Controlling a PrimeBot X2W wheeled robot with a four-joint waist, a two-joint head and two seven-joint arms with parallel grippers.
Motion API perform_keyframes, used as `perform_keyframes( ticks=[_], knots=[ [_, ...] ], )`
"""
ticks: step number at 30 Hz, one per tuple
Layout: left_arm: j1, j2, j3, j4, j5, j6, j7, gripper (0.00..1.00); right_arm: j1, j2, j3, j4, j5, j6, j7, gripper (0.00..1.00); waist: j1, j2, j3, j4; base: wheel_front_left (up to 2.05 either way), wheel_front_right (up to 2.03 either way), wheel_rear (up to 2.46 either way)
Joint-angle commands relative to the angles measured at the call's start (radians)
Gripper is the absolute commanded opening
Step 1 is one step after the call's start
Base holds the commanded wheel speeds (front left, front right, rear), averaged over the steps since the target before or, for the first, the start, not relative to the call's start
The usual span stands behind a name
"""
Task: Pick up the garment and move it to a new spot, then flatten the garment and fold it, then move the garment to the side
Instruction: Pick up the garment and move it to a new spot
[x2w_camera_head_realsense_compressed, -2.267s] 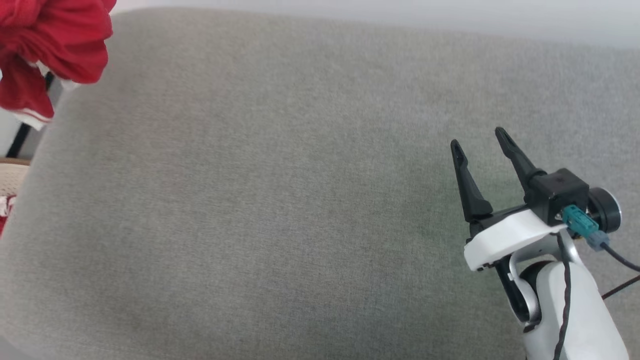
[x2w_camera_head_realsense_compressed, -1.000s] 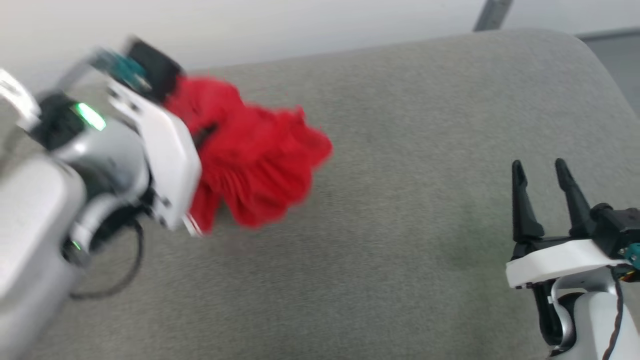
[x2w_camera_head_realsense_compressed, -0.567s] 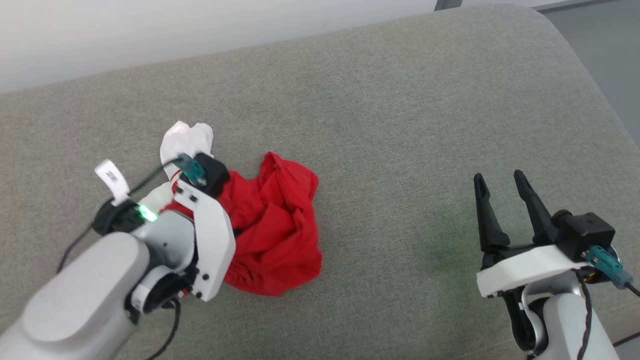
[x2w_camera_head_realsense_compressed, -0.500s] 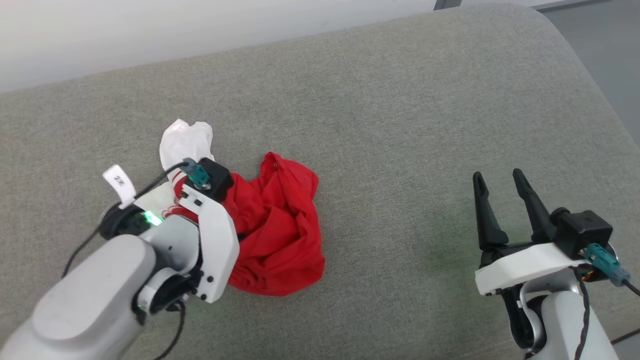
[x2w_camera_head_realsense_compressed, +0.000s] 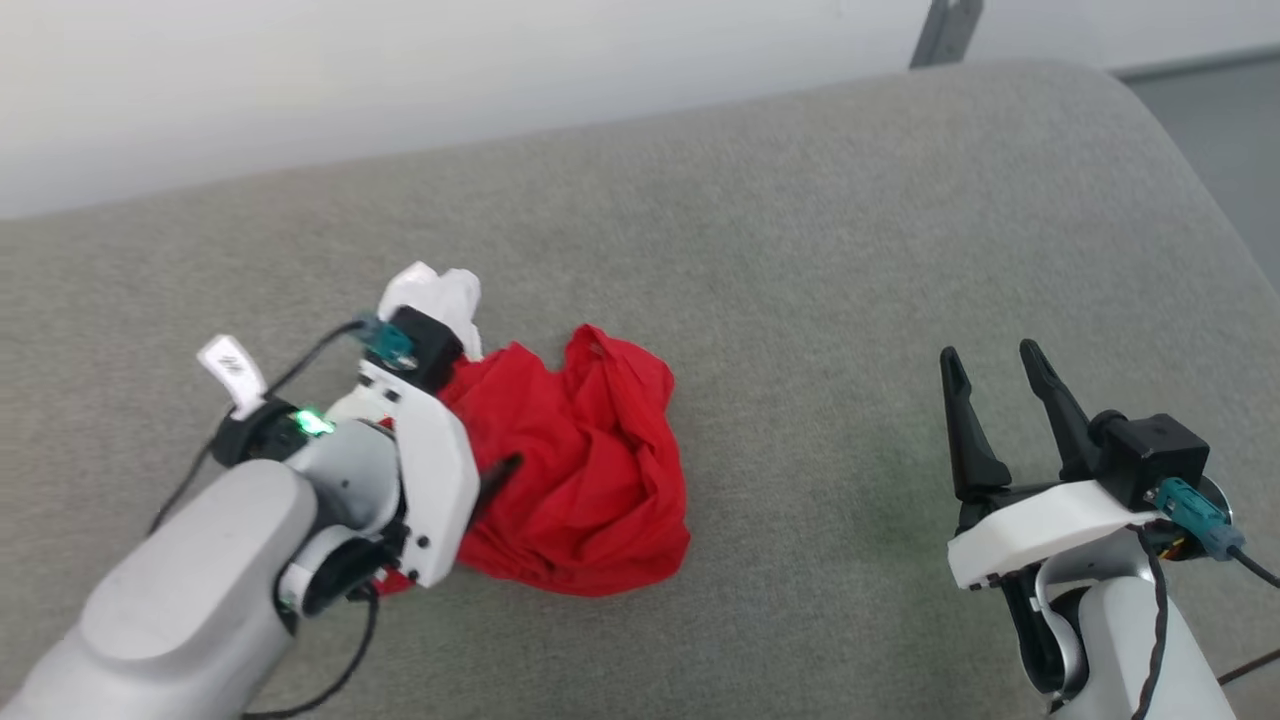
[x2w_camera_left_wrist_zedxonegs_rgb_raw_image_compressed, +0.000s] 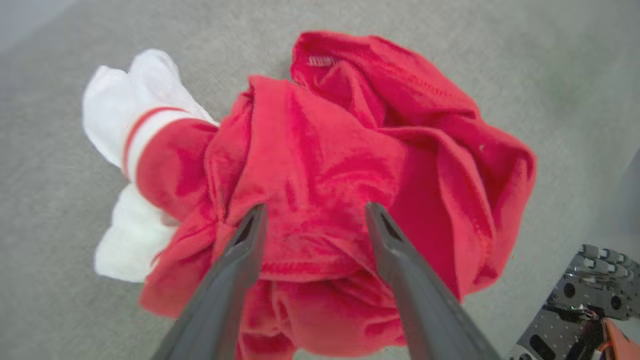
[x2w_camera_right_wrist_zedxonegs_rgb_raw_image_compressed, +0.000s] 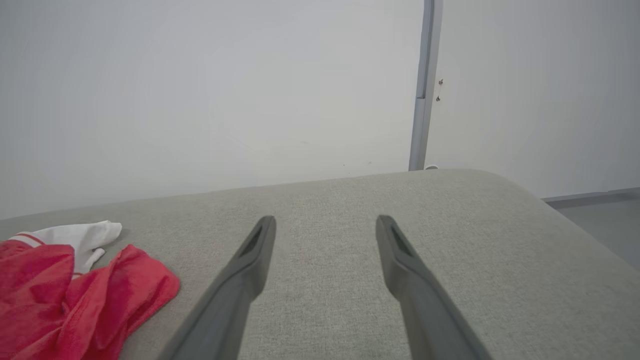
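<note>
The garment (x2w_camera_head_realsense_compressed: 590, 470) lies crumpled in a heap on the grey cushion (x2w_camera_head_realsense_compressed: 800, 250), red cloth bunched up with a white sleeve (x2w_camera_head_realsense_compressed: 440, 295) sticking out at its far left. My left gripper (x2w_camera_head_realsense_compressed: 497, 462) is at the heap's near left side. In the left wrist view its two fingers (x2w_camera_left_wrist_zedxonegs_rgb_raw_image_compressed: 240, 250) stand apart over the red folds of the garment (x2w_camera_left_wrist_zedxonegs_rgb_raw_image_compressed: 325, 150), the gripper (x2w_camera_left_wrist_zedxonegs_rgb_raw_image_compressed: 312, 210) open, nothing pinched. Over bare cushion to the right hovers my right gripper (x2w_camera_head_realsense_compressed: 988, 352), open and empty. In its own wrist view the right gripper (x2w_camera_right_wrist_zedxonegs_rgb_raw_image_compressed: 325, 220) has the garment (x2w_camera_right_wrist_zedxonegs_rgb_raw_image_compressed: 75, 295) at the lower left.
The cushion rounds off at its right edge (x2w_camera_head_realsense_compressed: 1190, 180), with grey floor (x2w_camera_head_realsense_compressed: 1230, 110) beyond. A pale wall (x2w_camera_head_realsense_compressed: 400, 70) runs along the back, with a metal strip (x2w_camera_head_realsense_compressed: 945, 30) on it. A metal part of my base (x2w_camera_left_wrist_zedxonegs_rgb_raw_image_compressed: 590, 295) shows low in the left wrist view.
My left gripper has opened and let go of the garment, which now rests on the cushion. The head camera has shifted slightly. The right gripper has stayed open in place.
</note>
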Motion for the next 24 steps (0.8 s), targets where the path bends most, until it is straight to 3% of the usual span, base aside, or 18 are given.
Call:
perform_keyframes(
  ticks=[1,10,24],
  knots=[
    [0.010,0.006,0.009,-0.008,0.001,0.003,-0.016,1.00,0.010,0.000,0.001,0.002,-0.007,0.000,0.004,1.00,0.0000,0.0000,-0.025,0.020,0.00,0.00,0.00],
    [0.130,0.072,0.092,-0.087,0.005,0.013,-0.265,1.00,0.056,0.000,-0.007,-0.002,-0.034,0.000,0.016,1.00,0.0000,0.0000,-0.117,0.088,0.00,0.00,0.00],
    [0.399,0.099,0.240,-0.106,0.026,0.121,-0.732,1.00,0.112,0.000,-0.024,-0.001,-0.059,0.000,0.016,1.00,0.0000,0.0000,-0.180,0.189,0.00,0.00,0.00]
  ],
)
